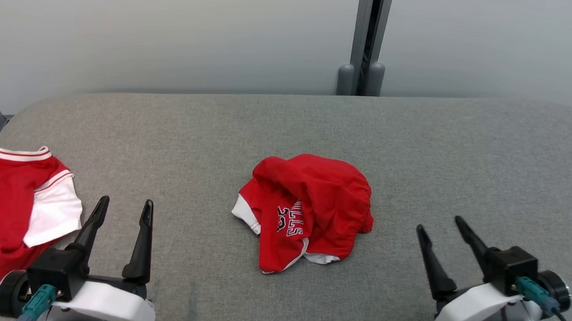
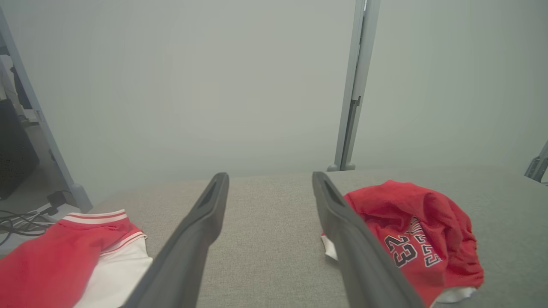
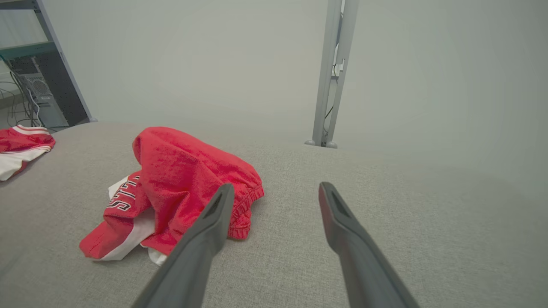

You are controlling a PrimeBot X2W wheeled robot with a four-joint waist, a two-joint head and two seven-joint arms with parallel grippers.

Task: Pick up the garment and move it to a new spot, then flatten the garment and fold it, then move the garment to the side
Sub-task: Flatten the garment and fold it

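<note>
A crumpled red garment (image 1: 308,208) with white trim and black-and-white lettering lies bunched in the middle of the grey padded table (image 1: 413,152). The left wrist view has the garment (image 2: 421,239) to the right of my fingers, and the right wrist view has the garment (image 3: 180,188) to their left. At the lower left my left gripper (image 1: 124,208) stands open and empty, well short of the cloth. My right gripper (image 1: 439,225) at the lower right is open too, with nothing between its fingers. Both hover near the table's front edge.
A second red and white garment (image 1: 14,210) lies flat at the table's left edge, close to my left gripper; it is the garment (image 2: 81,261) at lower left in the left wrist view. A grey post (image 1: 365,42) stands behind the table against a pale wall.
</note>
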